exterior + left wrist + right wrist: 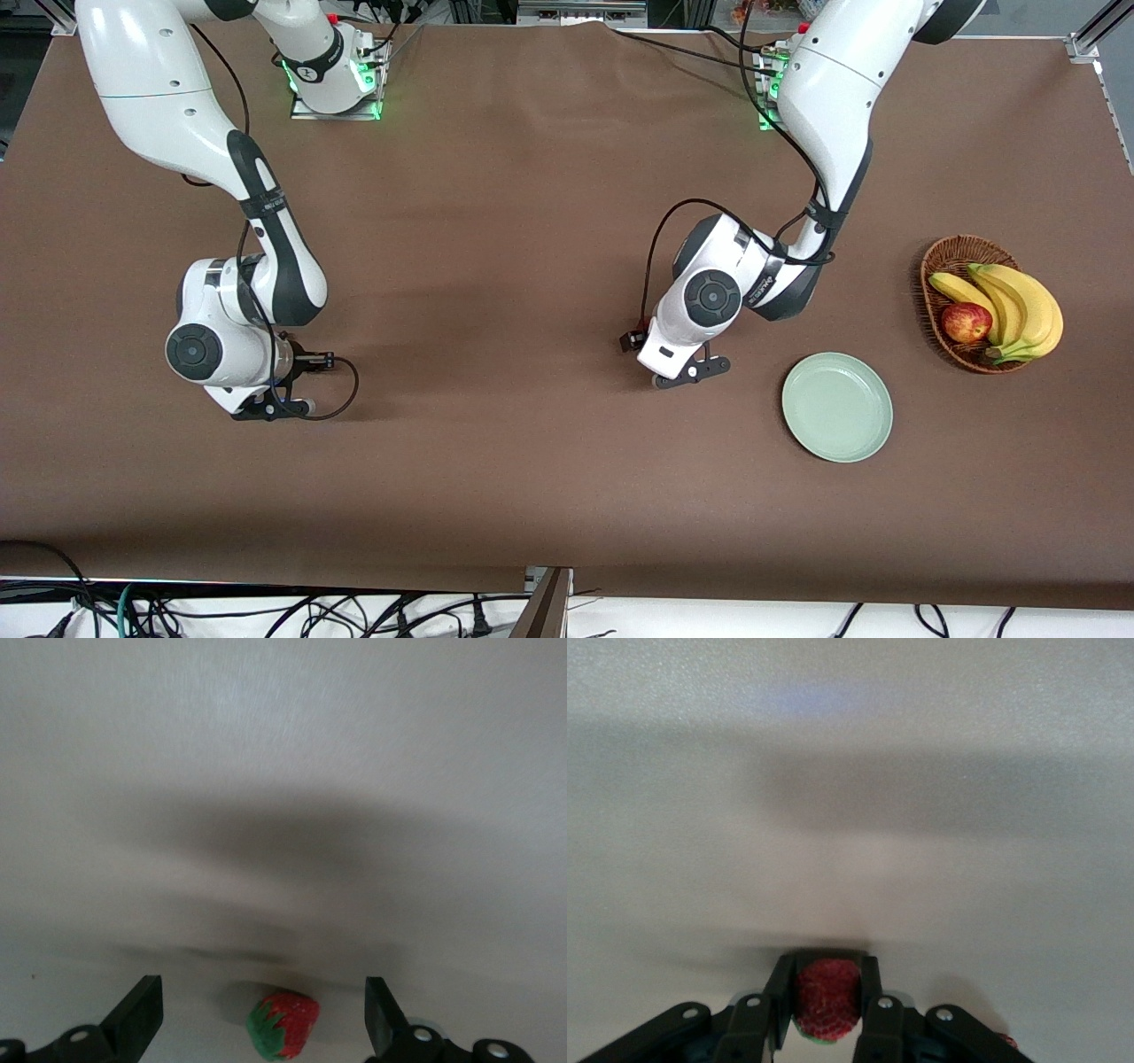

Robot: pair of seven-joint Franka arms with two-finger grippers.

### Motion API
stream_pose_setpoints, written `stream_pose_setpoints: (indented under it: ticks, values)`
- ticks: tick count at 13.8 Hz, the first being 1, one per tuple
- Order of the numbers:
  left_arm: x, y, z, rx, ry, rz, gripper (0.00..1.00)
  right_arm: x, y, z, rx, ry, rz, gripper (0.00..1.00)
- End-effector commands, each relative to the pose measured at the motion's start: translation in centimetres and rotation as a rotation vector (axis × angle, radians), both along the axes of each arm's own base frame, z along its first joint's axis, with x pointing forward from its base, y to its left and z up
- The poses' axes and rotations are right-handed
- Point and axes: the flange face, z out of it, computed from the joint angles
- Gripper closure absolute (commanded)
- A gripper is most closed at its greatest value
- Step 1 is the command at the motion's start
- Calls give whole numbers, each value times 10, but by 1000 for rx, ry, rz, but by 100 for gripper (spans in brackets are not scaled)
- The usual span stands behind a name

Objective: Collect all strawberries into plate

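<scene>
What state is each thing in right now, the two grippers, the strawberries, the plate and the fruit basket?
Right gripper: shut on a strawberry, low at the table.
Left gripper: open, straddling another strawberry lying on the table.
Plate: empty.
Wicker basket: holds bananas and an apple.

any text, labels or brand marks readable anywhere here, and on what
None can be read.
Band on the right arm: small print, too small to read.
Band on the left arm: small print, too small to read.
Plate, basket, strawberries: no markings seen.
</scene>
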Motion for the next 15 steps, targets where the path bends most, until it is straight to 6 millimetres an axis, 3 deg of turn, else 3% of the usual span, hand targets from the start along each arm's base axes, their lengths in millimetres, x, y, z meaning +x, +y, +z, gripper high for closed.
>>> stream_pose_setpoints:
  ticks: [1, 3, 5, 12, 13, 15]
  values:
    - [-13, -5, -2, 14, 5, -2, 0, -3, 19, 21, 68, -8, -22, 79]
    - [-23, -18, -7, 21, 12, -2, 0, 2, 47, 33, 142, -24, -42, 77]
    - [-26, -23, -8, 23, 13, 0, 4, 4, 89, 47, 186, -39, -105, 77]
    - [-28, -26, -12, 25, 17, -8, 69, -32, 279, 72, 178, -91, -347, 78]
    - [-29, -25, -12, 26, 20, -12, 81, -38, 298, 70, 184, -102, -385, 78]
    - [-29, -25, -13, 26, 23, -18, 95, -53, 334, 64, 212, -141, -440, 78]
